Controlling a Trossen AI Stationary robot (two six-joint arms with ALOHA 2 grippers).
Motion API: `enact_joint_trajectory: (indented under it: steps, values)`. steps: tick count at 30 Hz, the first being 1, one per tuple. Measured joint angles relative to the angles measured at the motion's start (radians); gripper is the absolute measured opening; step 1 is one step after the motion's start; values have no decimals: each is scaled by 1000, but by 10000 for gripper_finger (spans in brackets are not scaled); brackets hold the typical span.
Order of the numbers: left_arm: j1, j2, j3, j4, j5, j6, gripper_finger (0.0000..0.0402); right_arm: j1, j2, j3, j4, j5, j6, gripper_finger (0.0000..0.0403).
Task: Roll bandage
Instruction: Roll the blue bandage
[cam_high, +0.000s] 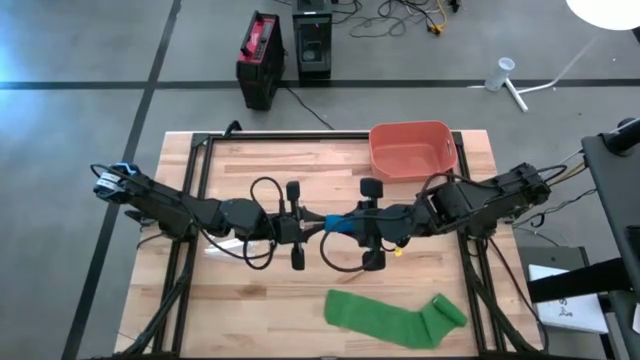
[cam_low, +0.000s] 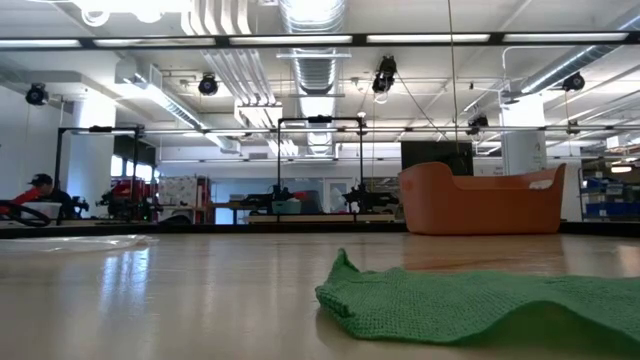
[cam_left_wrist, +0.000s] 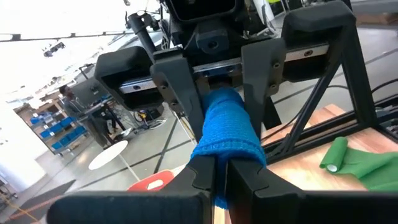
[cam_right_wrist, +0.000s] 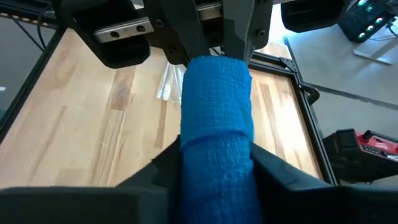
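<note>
Two grippers: meet mid-desk over blue bandage (cam_high: 338, 223)
Left gripper (cam_high: 312, 224): fingers clamped on blue bandage
Right gripper (cam_high: 350, 224): fingers clamped on blue bandage
Green bandage (cam_high: 395, 317): desk (cam_high: 260, 290), 5 o'clock

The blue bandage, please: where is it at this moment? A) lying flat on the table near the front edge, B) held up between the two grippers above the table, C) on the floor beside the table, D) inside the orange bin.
B: the blue bandage spans the gap between the left gripper and the right gripper over the table's middle, and both wrist views show fingers clamped on it.
</note>
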Motion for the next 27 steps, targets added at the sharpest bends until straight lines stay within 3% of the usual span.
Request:
enact_joint_trajectory:
  steps: [6, 12, 19, 22, 27]
  values:
    - [0, -8, 1, -22, 1, -28, 10, 0, -2, 0, -7, -3, -1, 55]
    - [-2, -68, 2, -112, -2, -91, 23, 0, -22, 0, -24, -23, 17, 67]
    - [-4, -162, 1, -295, -62, -206, 113, 2, -72, 0, -92, -79, 48, 68]
    - [-7, -198, 1, -315, -24, -269, 153, 5, -93, -2, -145, -95, 38, 59]
    - [-9, -207, -24, -335, 115, -362, 200, 5, -126, 0, -179, -293, -38, 62]
